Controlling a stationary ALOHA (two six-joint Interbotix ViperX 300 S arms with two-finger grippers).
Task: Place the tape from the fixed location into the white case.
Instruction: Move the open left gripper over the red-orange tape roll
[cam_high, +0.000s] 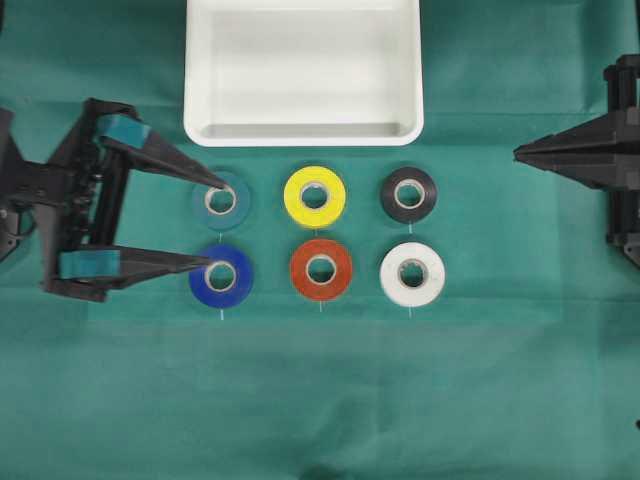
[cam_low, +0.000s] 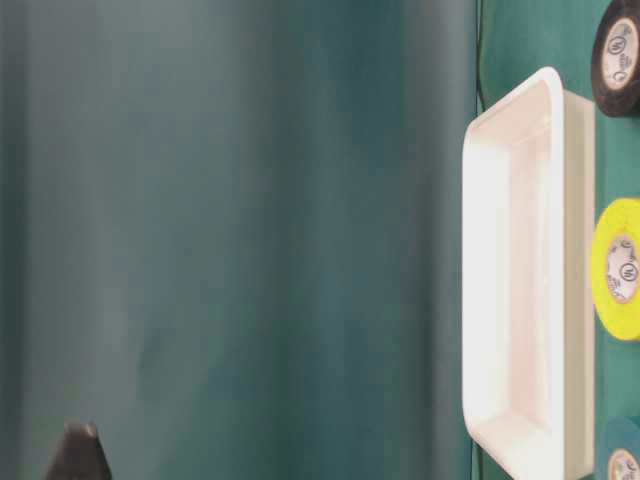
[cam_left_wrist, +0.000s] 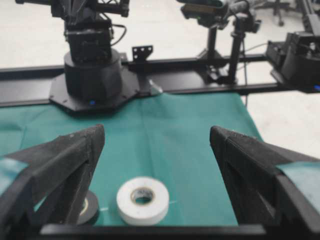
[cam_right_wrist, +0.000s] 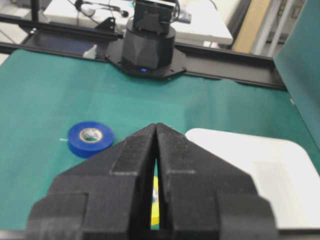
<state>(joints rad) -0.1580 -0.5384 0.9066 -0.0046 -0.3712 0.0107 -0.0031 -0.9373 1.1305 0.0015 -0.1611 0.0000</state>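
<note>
The red-orange tape (cam_high: 320, 268) lies flat on the green cloth, in the middle of the front row of rolls. It does not show in the other views. The white case (cam_high: 300, 75) stands empty behind the rolls and also shows in the table-level view (cam_low: 520, 270) and the right wrist view (cam_right_wrist: 260, 170). My left gripper (cam_high: 214, 224) is open and empty, left of the tape, with its fingertips over the teal roll (cam_high: 221, 200) and the dark blue roll (cam_high: 221, 276). My right gripper (cam_high: 520, 152) is shut and empty at the far right.
A yellow roll (cam_high: 314, 196) and a black roll (cam_high: 408, 194) lie in the back row, and a white roll (cam_high: 412, 273) lies right of the tape. The left wrist view shows the white roll (cam_left_wrist: 143, 199) between the open fingers (cam_left_wrist: 75, 150).
</note>
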